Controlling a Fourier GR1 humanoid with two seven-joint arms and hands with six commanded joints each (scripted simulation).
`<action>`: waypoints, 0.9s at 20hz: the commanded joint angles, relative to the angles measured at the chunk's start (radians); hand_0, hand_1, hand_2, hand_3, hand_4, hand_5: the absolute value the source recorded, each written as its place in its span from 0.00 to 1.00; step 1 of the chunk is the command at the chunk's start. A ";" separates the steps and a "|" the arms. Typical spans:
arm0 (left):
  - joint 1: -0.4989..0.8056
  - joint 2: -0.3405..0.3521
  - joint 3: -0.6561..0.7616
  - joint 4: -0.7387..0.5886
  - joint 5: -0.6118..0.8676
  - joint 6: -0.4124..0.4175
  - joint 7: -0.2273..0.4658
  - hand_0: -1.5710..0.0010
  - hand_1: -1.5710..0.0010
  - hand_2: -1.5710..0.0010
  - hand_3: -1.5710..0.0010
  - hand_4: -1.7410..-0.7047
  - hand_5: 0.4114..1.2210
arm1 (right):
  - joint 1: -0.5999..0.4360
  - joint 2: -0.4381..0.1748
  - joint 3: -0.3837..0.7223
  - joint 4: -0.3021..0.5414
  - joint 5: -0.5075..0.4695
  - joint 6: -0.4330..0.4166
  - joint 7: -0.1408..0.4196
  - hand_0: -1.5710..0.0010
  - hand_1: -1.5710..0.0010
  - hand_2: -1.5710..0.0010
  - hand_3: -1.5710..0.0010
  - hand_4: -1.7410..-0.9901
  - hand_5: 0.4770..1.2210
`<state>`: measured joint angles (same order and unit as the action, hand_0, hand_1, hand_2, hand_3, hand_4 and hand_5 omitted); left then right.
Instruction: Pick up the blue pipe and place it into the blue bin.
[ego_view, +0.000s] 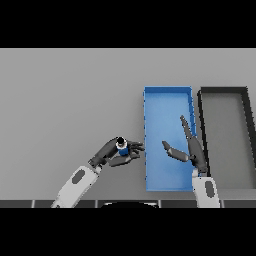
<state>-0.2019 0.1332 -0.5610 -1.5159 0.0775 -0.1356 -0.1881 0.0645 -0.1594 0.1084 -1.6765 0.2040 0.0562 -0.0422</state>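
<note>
Pipe (121, 146), blue with a dark upper end, is being held by the left hand (114, 154), whose fingers (134, 148) are being curled round it just beside the near-left edge of the blue bin (168, 93). Carrying appears to be the step in hand: the pipe is not yet being brought over the bin. A short move rightward across the rim is being called for next, then release. The right hand (192, 150) is being kept above the bin's right side with fingers relaxed and straight, holding nothing. A dark bin (223, 90) is being left unused on the counter (70, 100).

Blue pipe (122, 148) short, upright, just left of blue bin (167, 95); bin rectangular, shallow
</note>
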 joint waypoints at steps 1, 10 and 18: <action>-0.012 0.002 0.006 -0.007 -0.004 -0.001 0.017 0.01 0.01 0.01 0.01 0.26 0.99 | -0.003 0.000 -0.002 0.000 0.002 -0.004 0.000 1.00 1.00 1.00 1.00 0.81 0.11; -0.044 -0.025 0.014 -0.056 -0.013 -0.052 0.121 0.00 0.00 0.00 0.00 0.26 1.00 | 0.009 -0.009 -0.014 0.002 0.004 -0.012 -0.014 1.00 1.00 1.00 1.00 0.82 0.14; -0.009 -0.040 0.025 -0.066 -0.049 -0.079 0.103 0.00 0.00 0.00 0.00 0.26 1.00 | 0.028 0.011 -0.012 -0.033 -0.030 -0.005 -0.048 1.00 0.99 0.99 1.00 0.75 0.12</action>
<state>-0.2105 0.0932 -0.5361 -1.5817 0.0267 -0.2161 -0.0844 0.0917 -0.1477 0.0961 -1.7101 0.1741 0.0510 -0.0918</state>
